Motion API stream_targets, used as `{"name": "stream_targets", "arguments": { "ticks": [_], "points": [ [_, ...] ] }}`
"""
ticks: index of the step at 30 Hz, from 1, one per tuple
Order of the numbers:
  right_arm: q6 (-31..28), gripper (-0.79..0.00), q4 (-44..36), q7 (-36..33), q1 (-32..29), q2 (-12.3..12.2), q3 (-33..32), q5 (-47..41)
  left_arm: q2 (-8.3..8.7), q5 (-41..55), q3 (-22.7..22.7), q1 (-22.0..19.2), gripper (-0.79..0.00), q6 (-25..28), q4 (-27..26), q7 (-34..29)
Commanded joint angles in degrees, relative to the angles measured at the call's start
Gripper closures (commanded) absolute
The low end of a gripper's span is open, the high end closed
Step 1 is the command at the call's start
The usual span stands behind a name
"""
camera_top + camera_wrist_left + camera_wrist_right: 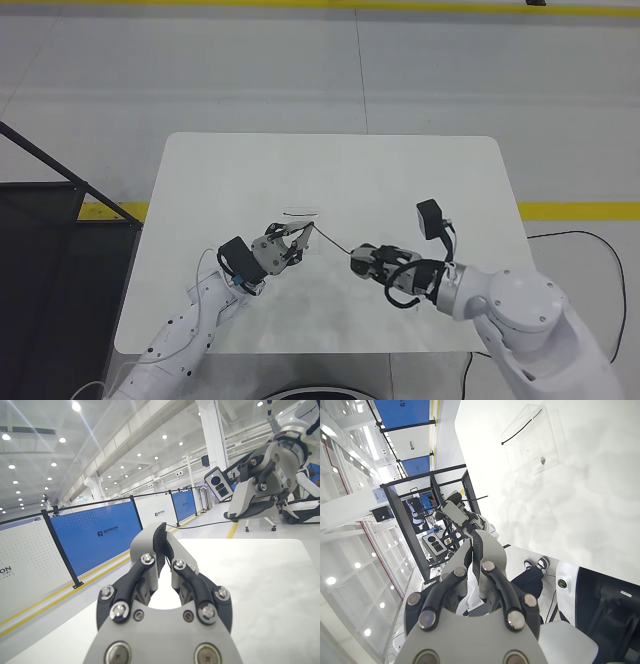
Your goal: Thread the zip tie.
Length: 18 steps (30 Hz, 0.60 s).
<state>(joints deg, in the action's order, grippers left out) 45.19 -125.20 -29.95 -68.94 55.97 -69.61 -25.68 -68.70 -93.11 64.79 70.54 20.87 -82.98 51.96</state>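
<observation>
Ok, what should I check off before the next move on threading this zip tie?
1. Left end effector shut on the zip tie: ok.
2. Right end effector shut: ok. Whether it actually grips the strap's far end: cannot tell.
3. Strap runs straight from one end effector to the other: ok.
4. Loop formed, tail through the head: not ok, the strap is straight and there is no loop.
5. Second zip tie lies on the table, apart from both end effectors: ok.
</observation>
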Motion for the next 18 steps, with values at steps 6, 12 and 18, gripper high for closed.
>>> {"name": "stream_targets", "arguments": {
  "ticks": [6,12,18],
  "points": [
    [0.7,0.0,0.7,0.4,1.5,0.3,0.7,-1.3,0.0,0.0,0.0,0.0,0.0,0.0,0.0,0.0],
    [-1.3,0.0,1.2,1.6,1.6,0.6,0.9,-3.2,0.0,0.0,0.0,0.0,0.0,0.0,0.0,0.0],
    [-4.4,0.0,1.5,1.8,1.0,0.9,0.4,-5.0,0.0,0.0,0.0,0.0,0.0,0.0,0.0,0.0]
  ]
}}
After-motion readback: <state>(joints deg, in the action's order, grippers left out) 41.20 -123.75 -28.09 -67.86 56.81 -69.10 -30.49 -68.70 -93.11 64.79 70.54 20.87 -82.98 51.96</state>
